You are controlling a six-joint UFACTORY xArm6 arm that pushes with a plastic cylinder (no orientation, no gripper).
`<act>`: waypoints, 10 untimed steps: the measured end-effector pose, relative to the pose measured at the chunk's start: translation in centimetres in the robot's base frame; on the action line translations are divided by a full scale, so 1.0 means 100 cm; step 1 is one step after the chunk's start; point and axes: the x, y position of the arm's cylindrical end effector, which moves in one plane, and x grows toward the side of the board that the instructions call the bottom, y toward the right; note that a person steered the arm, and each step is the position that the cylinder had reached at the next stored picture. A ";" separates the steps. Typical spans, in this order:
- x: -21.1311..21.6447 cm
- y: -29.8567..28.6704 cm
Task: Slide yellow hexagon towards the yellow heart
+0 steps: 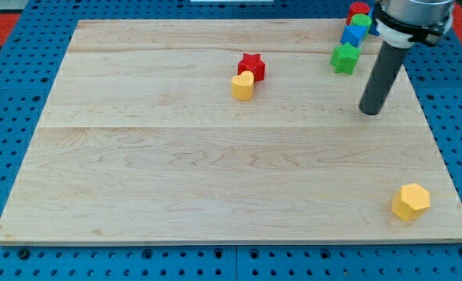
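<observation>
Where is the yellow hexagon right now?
The yellow hexagon sits alone near the wooden board's bottom-right corner in the camera view, far from the yellow heart and well below my tip.

no readable text, no labels anywhere

A red star sits toward the table's top edge; near the top right corner cluster a green star, blue block, green block, and red block.
</observation>
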 end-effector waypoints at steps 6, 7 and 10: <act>0.175 0.067; 0.195 0.061; 0.196 0.055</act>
